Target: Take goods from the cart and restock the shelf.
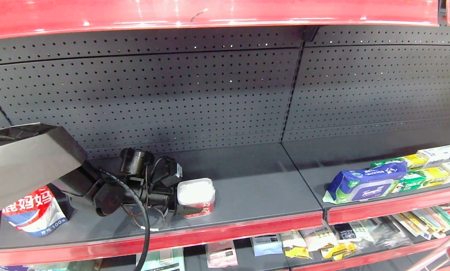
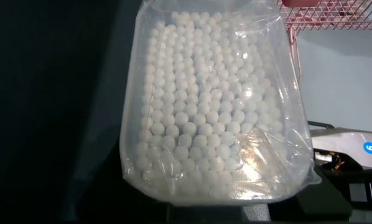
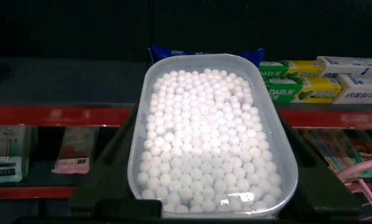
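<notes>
A clear tub of small white beads with a red label (image 1: pixel 196 194) sits on the dark grey shelf board (image 1: pixel 255 184), left of the middle. My left gripper (image 1: pixel 182 199) lies low on the board and is shut on that tub from its left side. The left wrist view has the same tub (image 2: pixel 217 112) close up. A second tub of white beads (image 3: pixel 208 137) is held in my right gripper (image 3: pixel 208 162), whose dark fingers (image 3: pixel 105 180) press on both of its sides. It hangs in front of the shelf, facing the blue pack.
A red and white bag (image 1: pixel 32 212) stands at the board's left end. On the right bay lie a blue wipes pack (image 1: pixel 364 182), green and yellow boxes (image 1: pixel 417 169) and white boxes (image 1: pixel 443 154). The lower shelf holds several packets (image 1: pixel 322 237). A pink cart (image 2: pixel 335 15) is behind.
</notes>
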You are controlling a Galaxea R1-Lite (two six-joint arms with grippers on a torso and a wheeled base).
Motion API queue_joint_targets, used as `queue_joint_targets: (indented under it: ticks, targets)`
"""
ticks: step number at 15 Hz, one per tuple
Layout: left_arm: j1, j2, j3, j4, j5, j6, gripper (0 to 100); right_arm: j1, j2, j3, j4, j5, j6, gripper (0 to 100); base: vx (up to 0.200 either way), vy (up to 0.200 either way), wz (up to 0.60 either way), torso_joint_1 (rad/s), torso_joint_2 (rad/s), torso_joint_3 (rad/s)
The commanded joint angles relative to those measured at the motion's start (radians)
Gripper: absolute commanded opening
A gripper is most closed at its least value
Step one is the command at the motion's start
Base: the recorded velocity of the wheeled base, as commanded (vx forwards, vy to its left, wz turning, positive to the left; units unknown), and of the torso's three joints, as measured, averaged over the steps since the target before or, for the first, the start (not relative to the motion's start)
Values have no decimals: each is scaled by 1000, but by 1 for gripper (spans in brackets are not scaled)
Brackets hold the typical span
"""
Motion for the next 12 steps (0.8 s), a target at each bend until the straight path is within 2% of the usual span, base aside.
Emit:
queue_joint_targets:
  ticks: [1, 4, 5, 12]
  targets:
    - [1, 12, -2, -2, 4, 2, 0, 0, 5, 0, 0, 0, -1, 0, 0, 0, 0, 0, 0, 0]
    - [1, 14, 2, -1, 4, 7, 0, 0, 5, 0, 0, 0, -1, 0, 0, 0, 0, 0, 0, 0]
    - [0, 15, 4, 4, 2, 25, 0, 0, 7, 0, 0, 0, -1, 0, 0, 0, 0, 0, 0, 0]
    - [-5, 15, 4, 5, -4, 25, 0, 0, 9, 2, 0, 0, 2, 0, 0, 0, 0, 0, 0, 0]
